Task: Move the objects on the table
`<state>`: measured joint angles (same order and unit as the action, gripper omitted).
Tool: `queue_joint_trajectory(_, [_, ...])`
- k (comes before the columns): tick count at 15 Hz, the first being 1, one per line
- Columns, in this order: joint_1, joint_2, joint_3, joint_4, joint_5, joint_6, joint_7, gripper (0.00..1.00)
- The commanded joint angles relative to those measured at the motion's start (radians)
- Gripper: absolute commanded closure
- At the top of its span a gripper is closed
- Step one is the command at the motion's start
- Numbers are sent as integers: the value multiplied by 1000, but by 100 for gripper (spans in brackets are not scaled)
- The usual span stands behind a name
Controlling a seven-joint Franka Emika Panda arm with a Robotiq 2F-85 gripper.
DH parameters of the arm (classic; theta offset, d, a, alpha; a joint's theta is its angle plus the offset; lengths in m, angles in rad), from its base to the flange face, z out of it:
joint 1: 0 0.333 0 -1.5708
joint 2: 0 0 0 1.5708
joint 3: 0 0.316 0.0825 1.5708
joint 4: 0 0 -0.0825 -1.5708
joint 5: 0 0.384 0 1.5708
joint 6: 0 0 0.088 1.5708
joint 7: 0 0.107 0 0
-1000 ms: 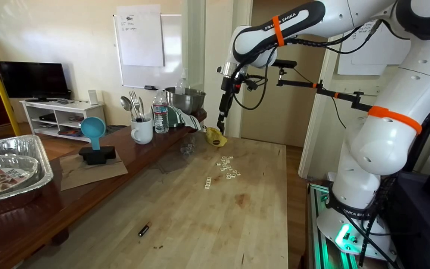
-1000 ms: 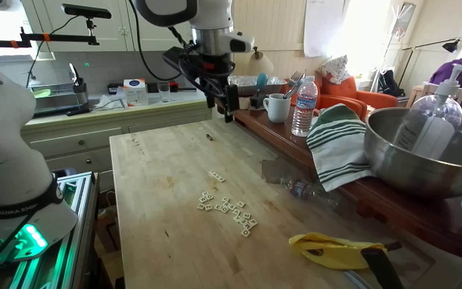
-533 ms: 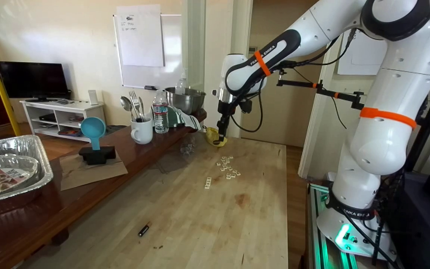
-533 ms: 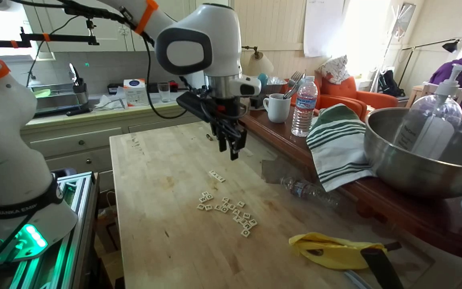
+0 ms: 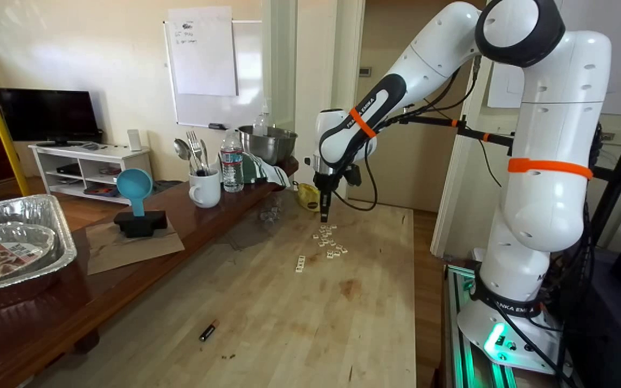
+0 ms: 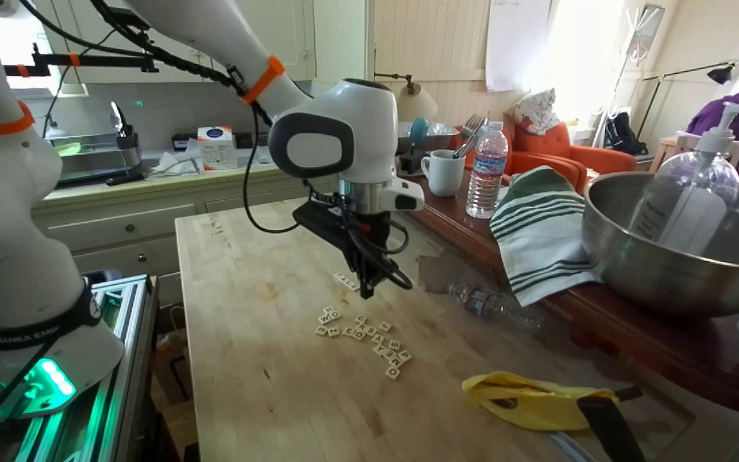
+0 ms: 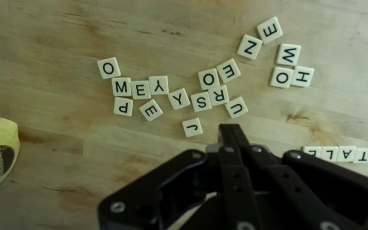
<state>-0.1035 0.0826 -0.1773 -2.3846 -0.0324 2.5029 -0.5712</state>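
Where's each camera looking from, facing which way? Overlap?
In an exterior view: at the battery end of the table, facing the Bananagrams pouch; arm, base and gripper show.
In an exterior view: by the pouch end, facing kitchen drawers; same parts show.
Wrist view: on the arm, facing down at letter tiles; of those parts, only gripper.
Both exterior views share table, letter tiles, pouch, arm.

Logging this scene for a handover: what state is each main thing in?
Hand: shut, holding nothing visible.
TALE tiles: face up, in a row.
Other letter tiles: face up, scattered.
Yellow pouch: lying down, open or shut unclear.
Battery: on its side.
Mug: upright, holding cutlery.
Bottle beside mug: upright.
Lower bottle: lying down.
Metal bowl: upright, holding a pump bottle.
Towel: partly hanging down.
Television: screen dark.
Base light: lit.
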Motion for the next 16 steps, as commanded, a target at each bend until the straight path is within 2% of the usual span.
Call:
queue_joint_trajectory(1, [-40,73,17,11,-19,63,-40,100])
queue_joint_trajectory(8, [-97,153,52,21,33,163,-87,100])
queue_joint_trajectory(16, [-150,201,108,53,94,174,-98,100])
